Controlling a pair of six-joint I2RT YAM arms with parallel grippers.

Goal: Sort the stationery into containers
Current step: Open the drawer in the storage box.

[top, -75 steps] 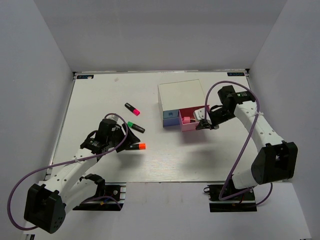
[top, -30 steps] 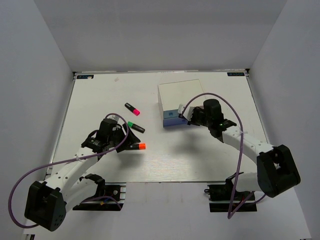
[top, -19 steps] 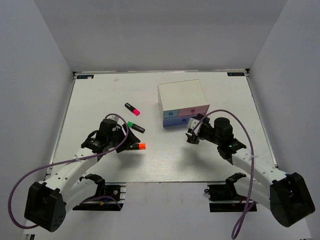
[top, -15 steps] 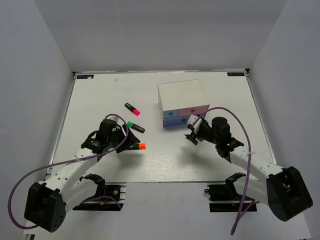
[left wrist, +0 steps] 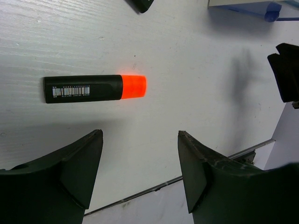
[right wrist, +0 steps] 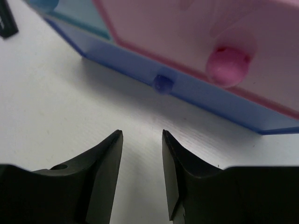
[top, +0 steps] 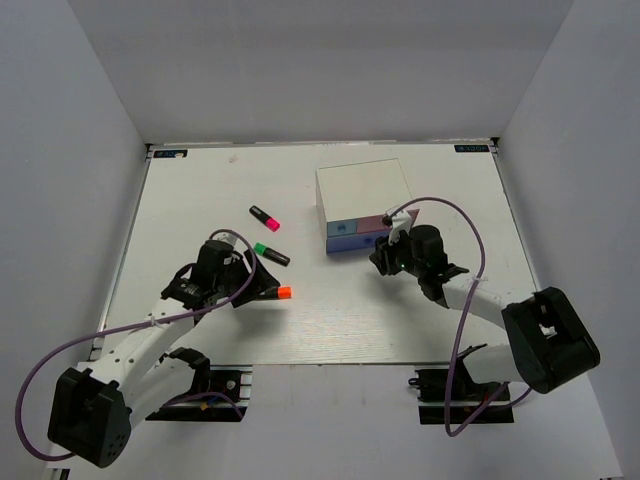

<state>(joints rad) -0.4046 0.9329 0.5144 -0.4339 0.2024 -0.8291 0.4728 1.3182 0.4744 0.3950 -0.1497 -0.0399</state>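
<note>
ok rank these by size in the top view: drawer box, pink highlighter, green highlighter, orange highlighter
1. drawer box, clearly largest
2. pink highlighter, green highlighter, orange highlighter: these look alike, so no ranking among them

white table | drawer box | highlighters: pink-cap, green-cap, orange-cap

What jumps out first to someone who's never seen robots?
The orange-capped highlighter glows brightest, lying on the white table just ahead of the left arm's open jaws. Right of centre stands a white-topped drawer box, its pink knob and small blue knob close before the right arm's open jaws.
</note>
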